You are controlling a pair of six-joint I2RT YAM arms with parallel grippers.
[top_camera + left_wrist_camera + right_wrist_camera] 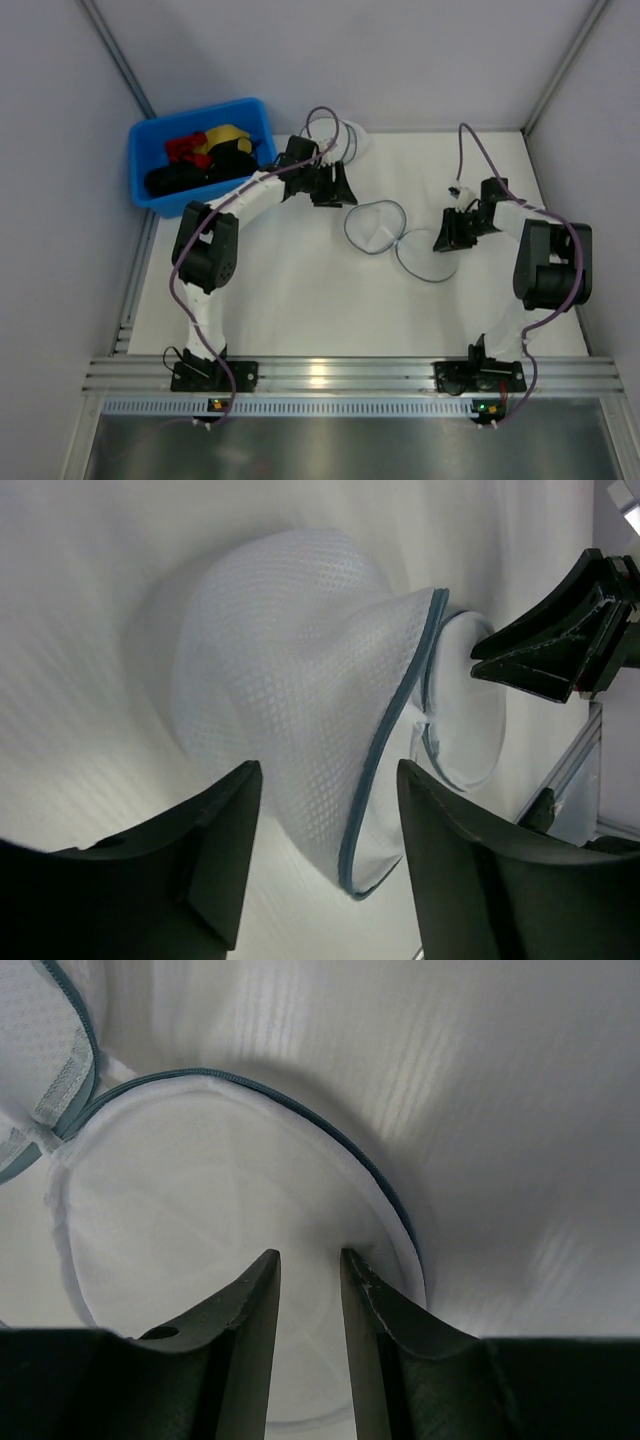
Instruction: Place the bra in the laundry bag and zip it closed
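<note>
- The step in hand looks like readying the round, see-through white mesh laundry bag (378, 228). It lies unzipped mid-table, with its two clamshell halves spread side by side and joined at one point. Nothing is inside it yet.
- The small black fabric bra (178, 180) appears to sit in the blue plastic bin (140, 165) at the far left. It lies beside a red garment (185, 148) and a yellow-and-black garment (225, 135), well apart from the bag.
- The left claw (328, 780) is spread and empty, just beside the nearer half. That half's soft mesh bulges into a dome edged by a thin grey-blue hoop.
- The right claw (310, 1255) has its fingers nearly together over the other half, just inside the rim. Whether they nip the mesh cannot be told.
- Next, by judgement, the left arm must swing to the bin and lift the limp, dark bra clear of its neighbours, where its thin straps may snag.
</note>
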